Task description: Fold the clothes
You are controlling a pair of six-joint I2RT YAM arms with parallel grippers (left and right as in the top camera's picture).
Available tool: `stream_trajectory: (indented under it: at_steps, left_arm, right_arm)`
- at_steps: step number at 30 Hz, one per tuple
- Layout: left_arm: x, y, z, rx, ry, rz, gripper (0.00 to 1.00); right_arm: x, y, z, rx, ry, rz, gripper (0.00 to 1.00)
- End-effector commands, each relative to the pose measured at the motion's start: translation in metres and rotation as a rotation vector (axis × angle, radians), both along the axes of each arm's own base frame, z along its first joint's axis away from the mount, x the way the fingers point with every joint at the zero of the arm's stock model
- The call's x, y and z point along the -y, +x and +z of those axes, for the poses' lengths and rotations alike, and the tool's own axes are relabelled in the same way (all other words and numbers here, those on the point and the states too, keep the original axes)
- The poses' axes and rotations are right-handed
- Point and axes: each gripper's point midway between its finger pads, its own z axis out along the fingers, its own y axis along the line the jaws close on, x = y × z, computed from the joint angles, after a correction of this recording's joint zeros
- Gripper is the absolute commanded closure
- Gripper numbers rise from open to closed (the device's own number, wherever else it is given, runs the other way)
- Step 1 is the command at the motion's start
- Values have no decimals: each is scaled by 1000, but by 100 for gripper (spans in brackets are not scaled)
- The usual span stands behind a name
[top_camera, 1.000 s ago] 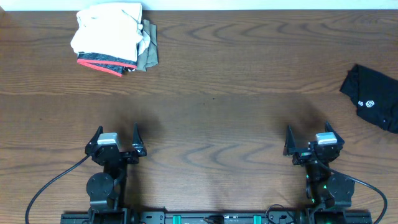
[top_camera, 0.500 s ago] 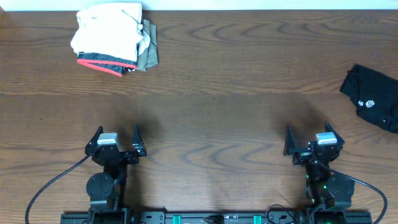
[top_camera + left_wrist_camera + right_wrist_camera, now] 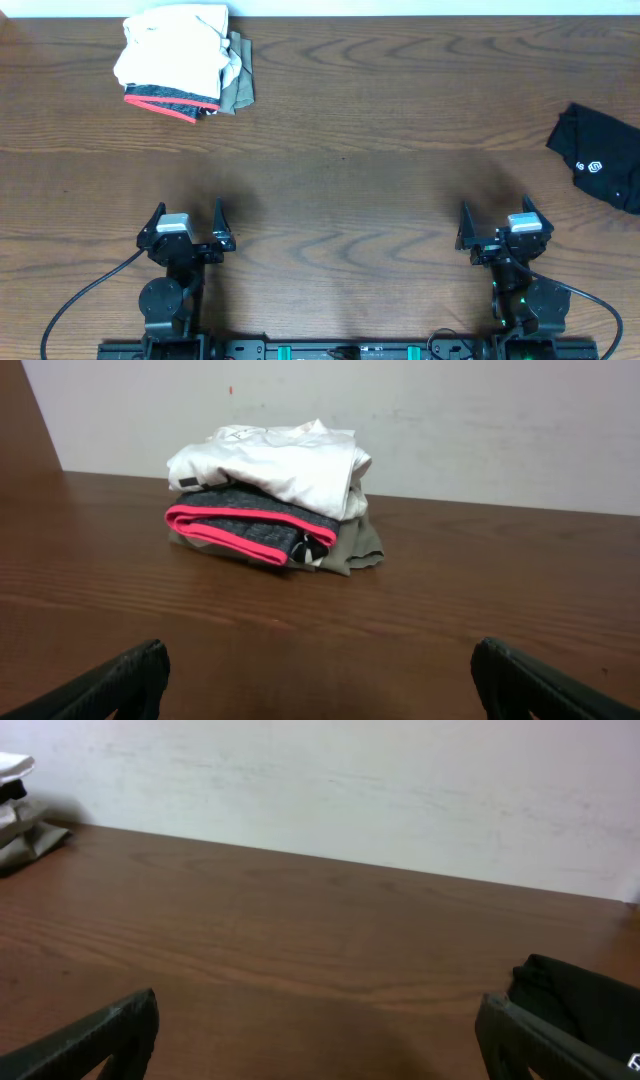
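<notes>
Left gripper (image 3: 188, 215) and right gripper (image 3: 495, 215) sit at base, jaws wide, empty — likely start pose. Shirt (image 3: 603, 157) crumpled far right, awaiting pickup; pile (image 3: 180, 65) set aside — presumably finished

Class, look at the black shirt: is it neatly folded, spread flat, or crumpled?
Crumpled. The black shirt lies in an uneven heap with irregular edges, neither squared nor flat; part of it is cut off at the overhead view's right edge.
</notes>
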Motion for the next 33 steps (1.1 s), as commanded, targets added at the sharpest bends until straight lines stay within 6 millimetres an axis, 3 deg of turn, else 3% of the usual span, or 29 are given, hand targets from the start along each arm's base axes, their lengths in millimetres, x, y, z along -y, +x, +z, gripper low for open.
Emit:
stream_trajectory:
  at_steps: [1,19,24,29,33]
  left_arm:
    - [0,-1,-14,-50,0,0,2]
    - [0,-1,-15,-50,0,0,2]
    - [0,-1,-15,-50,0,0,2]
    - [0,-1,-15,-50,0,0,2]
    - [0,-1,-15,-50,0,0,2]
  right_arm:
    - [3,0,-1,0,-12,-15,1]
    - [3,0,-1,0,-12,-14,1]
    - [-12,-2,1,7,-2,74,1]
    - [-21,-3,2,-14,183,112,1]
    - [-21,-3,2,-52,453,93,1]
